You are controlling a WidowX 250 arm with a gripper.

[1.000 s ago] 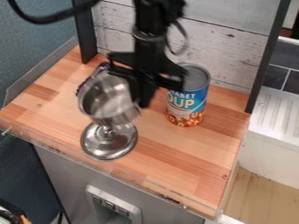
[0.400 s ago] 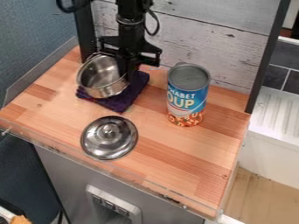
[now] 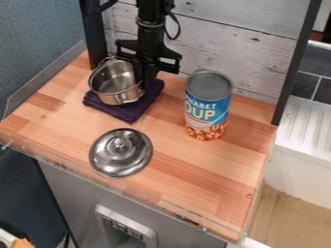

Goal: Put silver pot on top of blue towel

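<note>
1. Tool (image 3: pixel 144 76): clamped on the rim of the pot (image 3: pixel 114 86).
2. Pot: on the towel (image 3: pixel 128 114), touching the tool, just to its left.
3. Lid (image 3: pixel 121 157): on the surface (image 3: pixel 188 186).

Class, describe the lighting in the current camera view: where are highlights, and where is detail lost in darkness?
Camera view: bright glints on the metal lid and the silver pot; little surface detail in the black gripper; no hard-edged shadow stands out on the wooden counter.

Teal wall (image 3: pixel 38 38); whitewashed plank backboard (image 3: pixel 246 43); dark tiles (image 3: pixel 305 85).
</note>
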